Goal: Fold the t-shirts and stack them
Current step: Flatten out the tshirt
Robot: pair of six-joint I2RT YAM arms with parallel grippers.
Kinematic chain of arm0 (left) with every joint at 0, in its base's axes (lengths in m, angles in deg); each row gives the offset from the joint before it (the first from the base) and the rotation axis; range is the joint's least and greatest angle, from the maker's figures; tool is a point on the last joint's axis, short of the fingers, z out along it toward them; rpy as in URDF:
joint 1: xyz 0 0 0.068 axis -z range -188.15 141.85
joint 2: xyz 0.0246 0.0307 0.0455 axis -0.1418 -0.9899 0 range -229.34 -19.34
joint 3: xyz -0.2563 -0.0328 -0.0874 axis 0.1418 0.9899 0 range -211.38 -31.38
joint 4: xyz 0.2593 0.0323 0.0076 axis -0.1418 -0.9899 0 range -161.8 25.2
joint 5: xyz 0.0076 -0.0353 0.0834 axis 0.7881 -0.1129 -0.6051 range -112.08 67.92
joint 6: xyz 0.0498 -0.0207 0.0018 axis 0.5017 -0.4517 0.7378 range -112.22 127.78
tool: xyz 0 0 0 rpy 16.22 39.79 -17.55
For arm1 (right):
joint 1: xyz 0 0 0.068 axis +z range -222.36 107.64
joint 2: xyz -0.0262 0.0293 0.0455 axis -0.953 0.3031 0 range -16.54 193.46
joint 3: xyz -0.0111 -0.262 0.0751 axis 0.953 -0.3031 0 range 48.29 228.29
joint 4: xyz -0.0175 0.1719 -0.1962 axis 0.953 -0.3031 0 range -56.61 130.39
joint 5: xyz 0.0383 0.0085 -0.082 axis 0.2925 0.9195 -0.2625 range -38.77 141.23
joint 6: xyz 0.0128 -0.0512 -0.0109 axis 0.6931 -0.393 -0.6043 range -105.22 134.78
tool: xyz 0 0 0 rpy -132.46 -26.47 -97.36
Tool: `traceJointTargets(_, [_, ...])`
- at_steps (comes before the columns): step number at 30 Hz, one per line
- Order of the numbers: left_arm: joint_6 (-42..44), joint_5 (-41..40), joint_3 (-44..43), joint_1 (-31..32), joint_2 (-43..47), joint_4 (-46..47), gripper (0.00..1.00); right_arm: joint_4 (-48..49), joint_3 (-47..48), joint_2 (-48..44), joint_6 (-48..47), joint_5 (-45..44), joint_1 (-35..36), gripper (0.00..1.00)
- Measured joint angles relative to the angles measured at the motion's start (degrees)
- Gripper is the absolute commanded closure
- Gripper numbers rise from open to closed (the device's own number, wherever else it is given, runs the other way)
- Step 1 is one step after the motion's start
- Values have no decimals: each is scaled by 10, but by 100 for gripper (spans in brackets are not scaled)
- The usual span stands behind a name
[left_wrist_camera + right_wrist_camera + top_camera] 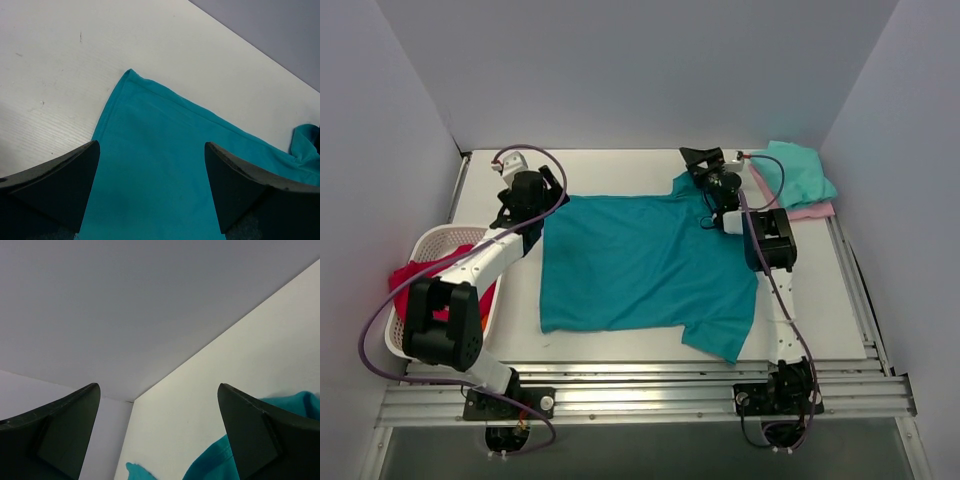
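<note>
A large teal-blue t-shirt [640, 265] lies spread flat across the middle of the table, one sleeve [725, 335] toward the near right. My left gripper [527, 195] hovers open over its far left corner. In the left wrist view that corner [131, 75] and the teal-blue cloth [160, 165] show between the open left gripper [151, 143]. My right gripper [703, 163] is open above the shirt's far edge. In its wrist view the right gripper [158, 385] holds nothing, with teal cloth [215, 465] below. A folded mint-green t-shirt [795, 172] rests on a pale pink one [812, 211] at the far right.
A white lattice basket [432, 241] with red cloth [420, 272] in it stands at the left edge, beside the left arm. Grey walls close in the white table [620, 170] on three sides. A metal rail [650, 395] runs along the near edge.
</note>
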Motion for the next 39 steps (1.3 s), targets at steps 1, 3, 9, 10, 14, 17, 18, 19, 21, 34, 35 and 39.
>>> traceJointTargets(1, [0,0,0,0,0,0,5,-3,-14,-11,0,1,-2,0])
traceJointTargets(3, [0,0,0,0,1,1,5,-10,-40,-33,1,4,-6,0])
traceJointTargets(9, [1,-3,1,0,14,1,5,-23,-144,-149,-32,7,-19,0])
traceJointTargets(10, [1,-3,1,0,18,1,5,-25,-175,-184,-50,3,-21,0])
traceJointTargets(14, [1,-4,2,0,33,3,5,-56,-261,-318,-136,-39,-22,0])
traceJointTargets(17, [1,-3,2,0,35,4,5,-137,-284,-409,-203,-97,-17,0])
traceJointTargets(18, [1,-2,2,0,35,4,5,-170,-283,-429,-219,-119,-16,0])
traceJointTargets(19, [0,-1,2,0,35,4,5,-204,-278,-442,-233,-139,-14,0])
traceJointTargets(21, [-1,1,3,0,35,5,5,-274,-251,-442,-255,-167,-9,0])
traceJointTargets(34, [-4,17,26,0,42,5,5,-574,-83,-228,-297,-227,45,0])
traceJointTargets(35, [-4,17,27,0,43,5,5,-582,-66,-221,-297,-226,49,0])
traceJointTargets(39, [-5,19,27,0,43,5,5,-592,-32,-214,-298,-226,61,0])
